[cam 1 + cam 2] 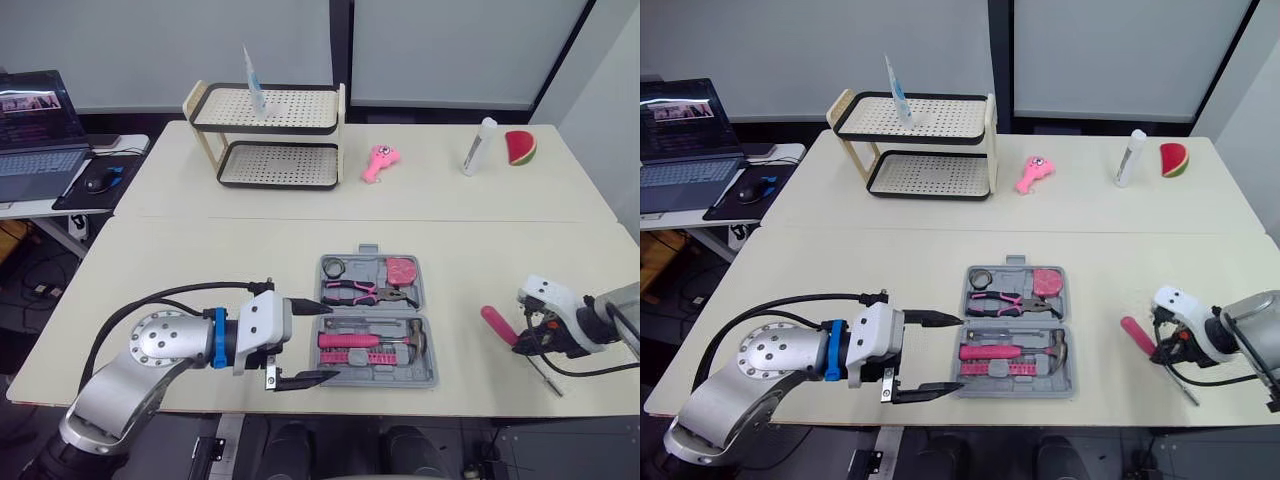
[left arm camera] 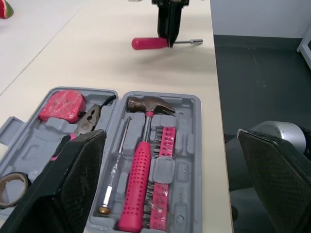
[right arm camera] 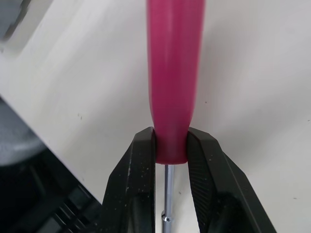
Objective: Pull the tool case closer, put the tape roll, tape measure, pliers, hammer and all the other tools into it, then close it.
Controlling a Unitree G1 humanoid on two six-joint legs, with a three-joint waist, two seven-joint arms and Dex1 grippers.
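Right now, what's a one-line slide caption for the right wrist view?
Right pincer grips the pink screwdriver by its handle end, table behind.

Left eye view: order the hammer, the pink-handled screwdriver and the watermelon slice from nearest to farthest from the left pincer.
From the left pincer:
1. Hammer, in the open tool case, right beside the pincer.
2. Pink-handled screwdriver, right of the case, gripped by the right pincer.
3. Watermelon slice, far right at the back.

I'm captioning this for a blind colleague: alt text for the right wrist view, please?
The right gripper clamps its two black fingers around the end of a pink-handled screwdriver, with the cream table behind; the thin metal shaft runs between the fingers.
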